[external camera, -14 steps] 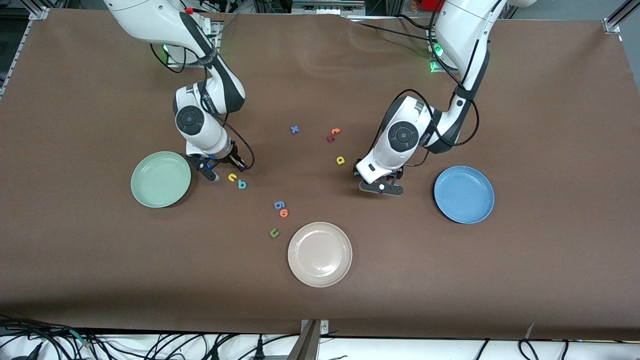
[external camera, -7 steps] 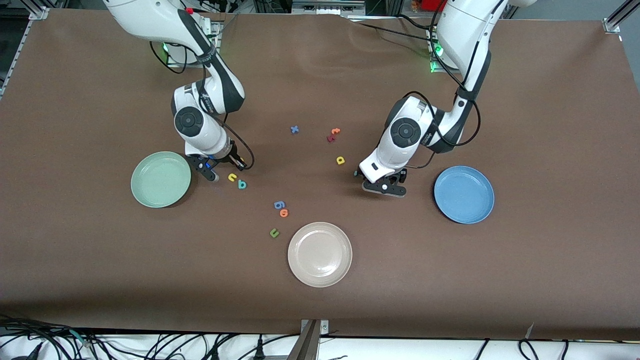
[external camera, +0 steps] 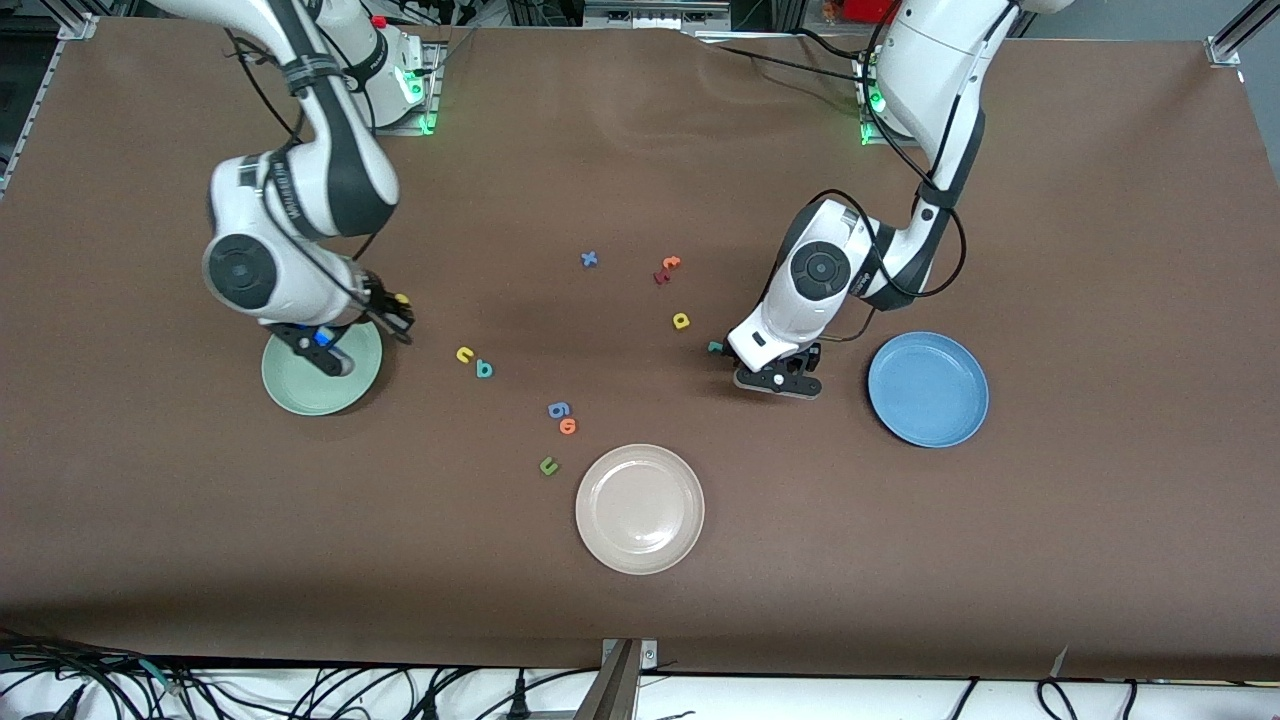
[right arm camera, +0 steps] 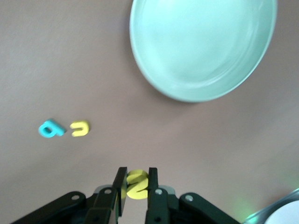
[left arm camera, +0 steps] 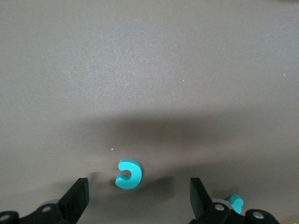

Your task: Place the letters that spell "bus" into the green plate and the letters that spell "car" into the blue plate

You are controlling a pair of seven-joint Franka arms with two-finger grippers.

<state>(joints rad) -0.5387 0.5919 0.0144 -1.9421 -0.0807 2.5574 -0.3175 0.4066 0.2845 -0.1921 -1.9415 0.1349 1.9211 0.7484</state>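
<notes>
Front view: both arms were over the table.
Green plate (external camera: 300, 385): toward the right arm's end.
Blue plate (external camera: 928, 389): toward the left arm's end.
Right gripper (right arm camera: 136, 185): near the green plate's rim — clamped on the yellow "s" (right arm camera: 137, 184).
Left gripper (left arm camera: 138, 198): fingers apart, low over the teal "c" (left arm camera: 128, 174).
Yellow "u" (external camera: 464, 354): just beside the teal "b" (external camera: 484, 369).

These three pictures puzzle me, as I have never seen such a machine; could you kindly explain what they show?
Two robot arms work at a brown table. One picture looks down from across the table; the others come from cameras on each wrist. Small foam letters lie scattered among a green plate, a blue plate and a white plate. The right gripper, near the green plate, pinches a yellow s. The left gripper hangs open around a teal c on the table.
</notes>
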